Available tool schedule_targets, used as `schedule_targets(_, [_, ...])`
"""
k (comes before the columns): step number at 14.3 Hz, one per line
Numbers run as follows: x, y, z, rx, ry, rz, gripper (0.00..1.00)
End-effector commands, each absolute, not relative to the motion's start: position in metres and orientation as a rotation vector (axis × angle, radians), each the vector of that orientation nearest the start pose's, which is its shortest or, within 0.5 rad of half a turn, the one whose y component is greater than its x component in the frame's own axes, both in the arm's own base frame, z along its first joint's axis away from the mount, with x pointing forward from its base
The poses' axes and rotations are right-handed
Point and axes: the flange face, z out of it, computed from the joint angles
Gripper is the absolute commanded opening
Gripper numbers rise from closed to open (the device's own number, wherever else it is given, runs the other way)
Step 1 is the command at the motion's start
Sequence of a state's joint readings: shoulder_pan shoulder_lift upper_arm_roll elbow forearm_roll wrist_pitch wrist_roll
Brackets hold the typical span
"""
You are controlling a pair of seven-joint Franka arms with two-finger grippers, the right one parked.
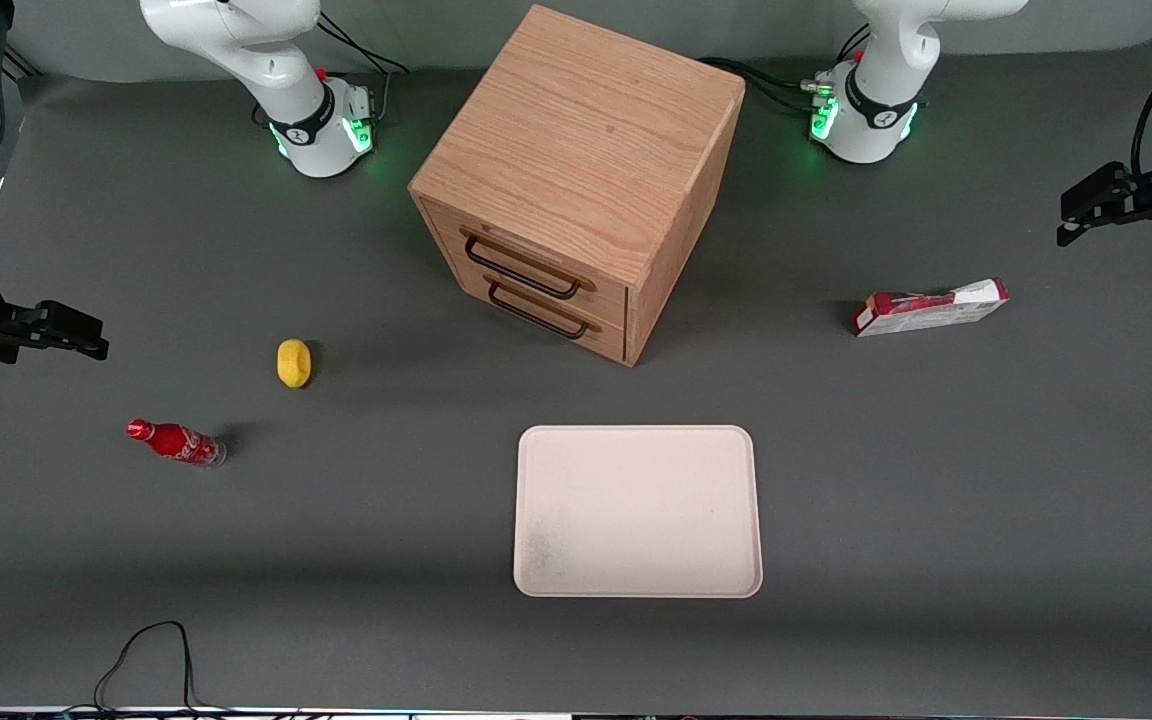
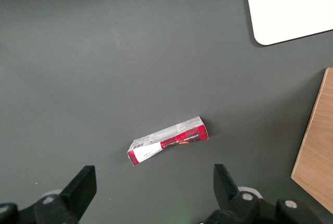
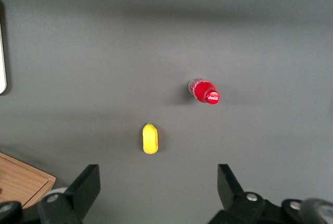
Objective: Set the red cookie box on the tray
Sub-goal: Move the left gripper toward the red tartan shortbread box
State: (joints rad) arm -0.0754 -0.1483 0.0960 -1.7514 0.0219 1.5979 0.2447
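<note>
The red cookie box (image 1: pixel 931 307) lies flat on the grey table toward the working arm's end, beside the wooden cabinet. Its white and red faces show in the left wrist view (image 2: pixel 168 140). The pale cream tray (image 1: pixel 636 510) sits nearer the front camera than the cabinet, with nothing on it; one rounded corner of the tray (image 2: pixel 291 5) shows from the wrist. My gripper (image 1: pixel 1071 220) hangs above the table at the working arm's edge, a little farther from the front camera than the box. It (image 2: pixel 153 182) is open, with only bare table between its fingers.
A wooden two-drawer cabinet (image 1: pixel 576 170) stands at the table's middle, farther back than the tray. A yellow lemon (image 1: pixel 293 362) and a small red soda bottle (image 1: pixel 176 442) lie toward the parked arm's end. A black cable (image 1: pixel 151 650) loops at the near edge.
</note>
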Motion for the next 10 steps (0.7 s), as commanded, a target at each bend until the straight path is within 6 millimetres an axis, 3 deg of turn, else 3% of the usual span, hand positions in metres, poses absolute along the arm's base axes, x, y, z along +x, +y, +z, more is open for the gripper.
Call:
schedule_targets(1, [0.504,0.017,0.626,-3.100,0.325,0.030,1.00])
schedule_targets(5, [0.506,0.014,0.620,-3.095,0.358,0.049,1.00])
schedule_targets(8, [0.514,0.017,0.594,-3.100,0.358,0.140,1.00])
schedule_targets(10, [0.507,0.021,0.583,-3.101,0.372,0.240,1.00])
